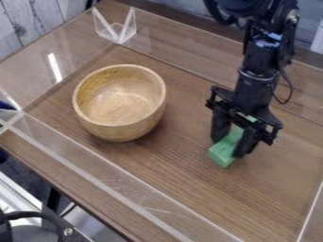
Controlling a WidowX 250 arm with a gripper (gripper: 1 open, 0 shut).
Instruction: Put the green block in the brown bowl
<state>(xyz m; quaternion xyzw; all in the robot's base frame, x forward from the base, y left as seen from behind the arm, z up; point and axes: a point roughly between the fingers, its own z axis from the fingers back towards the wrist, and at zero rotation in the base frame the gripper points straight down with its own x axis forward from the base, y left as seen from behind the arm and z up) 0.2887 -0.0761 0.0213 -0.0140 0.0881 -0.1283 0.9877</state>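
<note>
Along the left edge of the view a clear plastic wall (76, 142) borders the wooden table (164, 180), and a small clear stand (115, 25) sits at the far rim; just inside, left of centre, the brown bowl (120, 101) rests upright on the wood with nothing visible in it, so the goal of the task is not yet met. Between the bowl and the arm lies a stretch of bare wood, the two being well apart. Further right, the black arm comes straight down from the top of the view and ends in the gripper (239, 140), its two dark fingers (218, 129) pointing at the table and clenched around the upper part of the green block (228, 151), whose lower end pokes out below them towards the camera. The block appears to be lying on the table, or at most just off it; which one cannot be told from this angle. As a judgement, the grasp looks made but the carrying has not begun: what remains is to lift the block clear of the wood, bring it leftwards over the bowl's rim, and let it go inside, taking care that the long bar does not catch on the thick wall
</note>
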